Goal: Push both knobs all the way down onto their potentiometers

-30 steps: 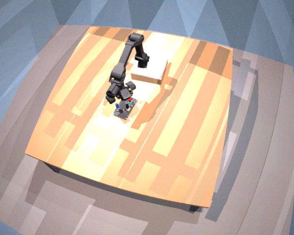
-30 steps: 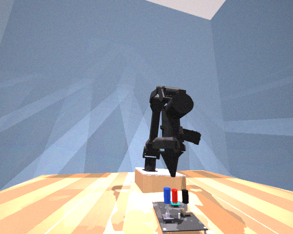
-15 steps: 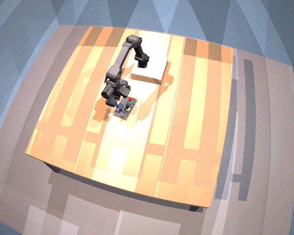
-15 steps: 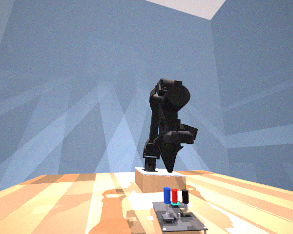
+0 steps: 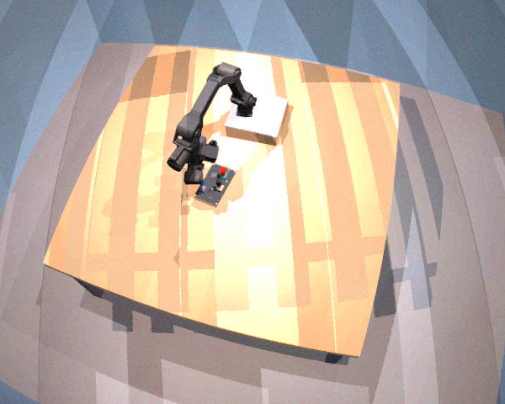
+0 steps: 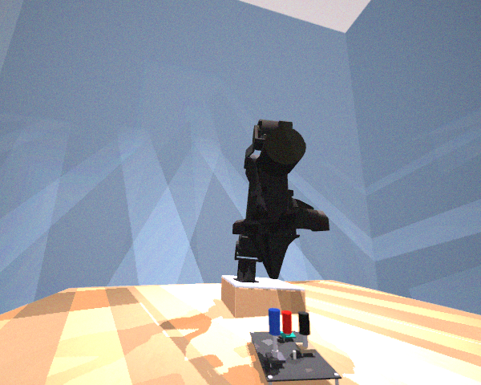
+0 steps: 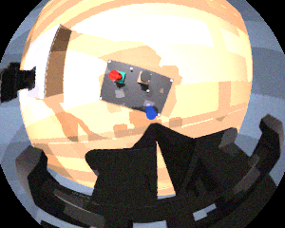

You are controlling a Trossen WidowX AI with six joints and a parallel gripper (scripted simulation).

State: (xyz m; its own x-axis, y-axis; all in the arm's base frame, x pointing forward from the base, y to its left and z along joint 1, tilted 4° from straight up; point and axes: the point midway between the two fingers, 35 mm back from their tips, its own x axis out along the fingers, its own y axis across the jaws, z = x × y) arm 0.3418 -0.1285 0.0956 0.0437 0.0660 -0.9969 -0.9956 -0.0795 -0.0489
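The dark circuit board stands on short legs. The blue knob is high, with a length of bare shaft showing above its grey potentiometer. The black knob also shows bare shaft above its beige potentiometer. The red knob is low, its lower end at the teal potentiometer; no bare shaft shows. All three look roughly upright. My gripper is shut and empty, above the knobs and clear of them. The arm hides its fingertips in the top view.
The arm's base stands on a white-topped box behind the board. A small silver post stands on the board between the blue and black knobs' potentiometers. Striped light and shadow cover the wooden table.
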